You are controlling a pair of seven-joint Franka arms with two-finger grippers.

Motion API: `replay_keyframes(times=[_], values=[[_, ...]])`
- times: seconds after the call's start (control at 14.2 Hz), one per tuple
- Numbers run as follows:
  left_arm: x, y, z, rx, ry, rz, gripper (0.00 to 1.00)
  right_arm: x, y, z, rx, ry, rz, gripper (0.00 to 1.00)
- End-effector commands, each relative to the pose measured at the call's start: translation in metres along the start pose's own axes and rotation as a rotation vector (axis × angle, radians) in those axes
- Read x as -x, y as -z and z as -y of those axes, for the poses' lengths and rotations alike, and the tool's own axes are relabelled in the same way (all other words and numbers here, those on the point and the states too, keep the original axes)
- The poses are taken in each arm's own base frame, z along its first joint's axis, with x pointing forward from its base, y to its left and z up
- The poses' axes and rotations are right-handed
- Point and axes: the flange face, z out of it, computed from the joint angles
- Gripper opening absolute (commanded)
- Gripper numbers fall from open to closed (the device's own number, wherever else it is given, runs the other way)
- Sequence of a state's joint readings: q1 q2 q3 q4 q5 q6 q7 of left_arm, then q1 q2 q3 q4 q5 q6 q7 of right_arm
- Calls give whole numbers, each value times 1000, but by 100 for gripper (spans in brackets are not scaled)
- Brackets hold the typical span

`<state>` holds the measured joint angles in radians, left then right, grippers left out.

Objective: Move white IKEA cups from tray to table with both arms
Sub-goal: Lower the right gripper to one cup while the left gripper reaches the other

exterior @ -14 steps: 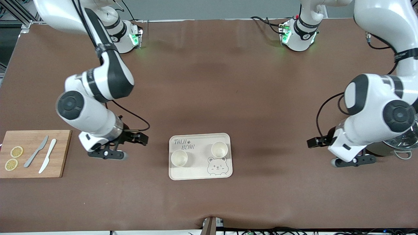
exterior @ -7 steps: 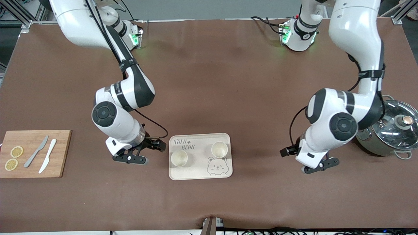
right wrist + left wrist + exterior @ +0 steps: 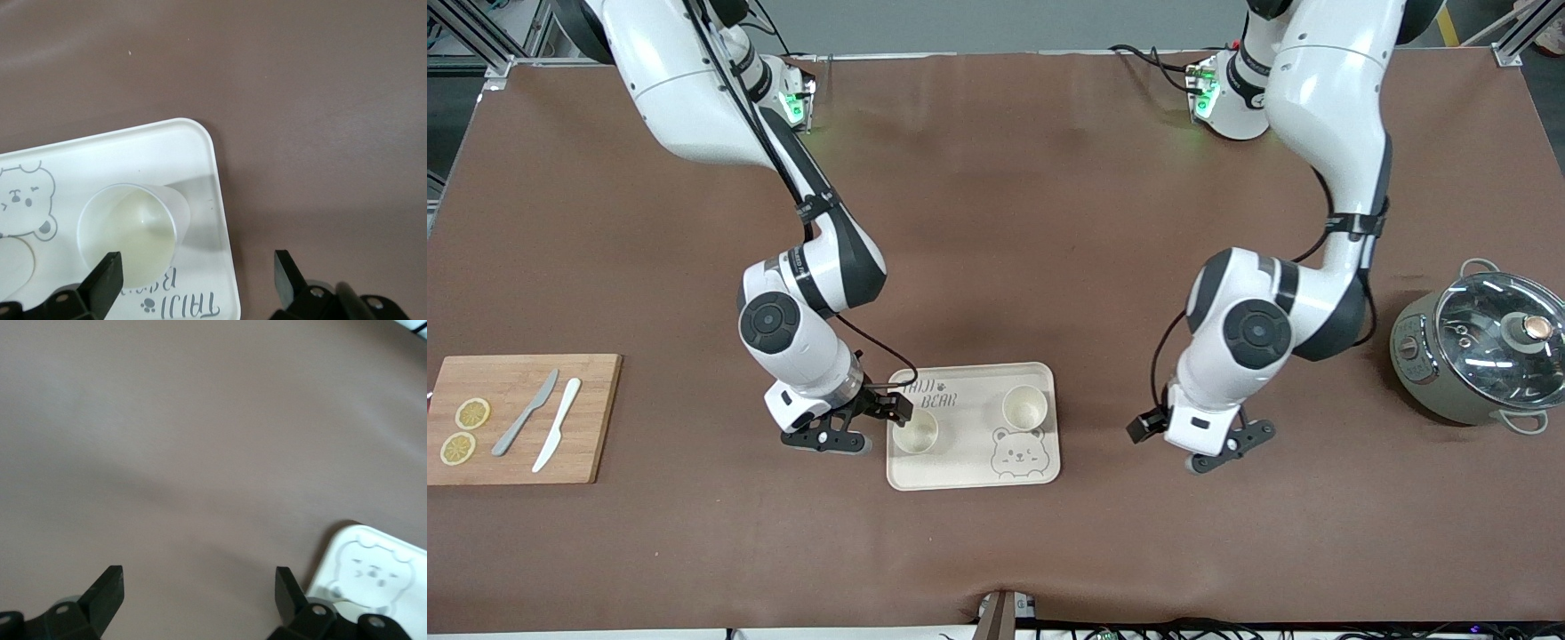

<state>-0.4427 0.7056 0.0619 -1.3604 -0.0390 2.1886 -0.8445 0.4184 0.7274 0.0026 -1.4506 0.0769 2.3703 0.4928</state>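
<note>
off-white tapered cups (image 3: 916,431) on smooth rectangular tray (image 3: 972,476)

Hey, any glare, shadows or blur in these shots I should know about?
Front view: glare on the pot's glass lid. Right wrist view: sharp; the cup casts a shadow across the tray. Left wrist view: soft; the tray's bear print looks blurred.

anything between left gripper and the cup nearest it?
Only bare table and the bear tray rim lie between the open left gripper and that cup, front view.
</note>
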Motion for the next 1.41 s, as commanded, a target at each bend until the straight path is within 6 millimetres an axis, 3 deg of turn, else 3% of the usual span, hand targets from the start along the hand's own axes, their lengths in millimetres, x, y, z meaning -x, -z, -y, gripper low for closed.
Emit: replay_keyframes(times=[0.0,0.57,0.99,1.13,1.2,1.34], values=[[14,-7,-26,41,47,-23,100,-1,-18,5,-12,-8,-28,100],[82,-43,-84,73,35,-38,100,7,-53,19,-25,5,-52,100],[109,-59,-100,77,8,-58,100,11,-59,23,-33,15,-63,97],[118,-63,-104,74,-5,-55,100,11,-61,23,-33,12,-61,65],[120,-66,-104,70,-9,-53,100,10,-60,23,-34,13,-64,57],[133,-79,-107,51,-32,-52,100,9,-60,22,-32,13,-64,30]])
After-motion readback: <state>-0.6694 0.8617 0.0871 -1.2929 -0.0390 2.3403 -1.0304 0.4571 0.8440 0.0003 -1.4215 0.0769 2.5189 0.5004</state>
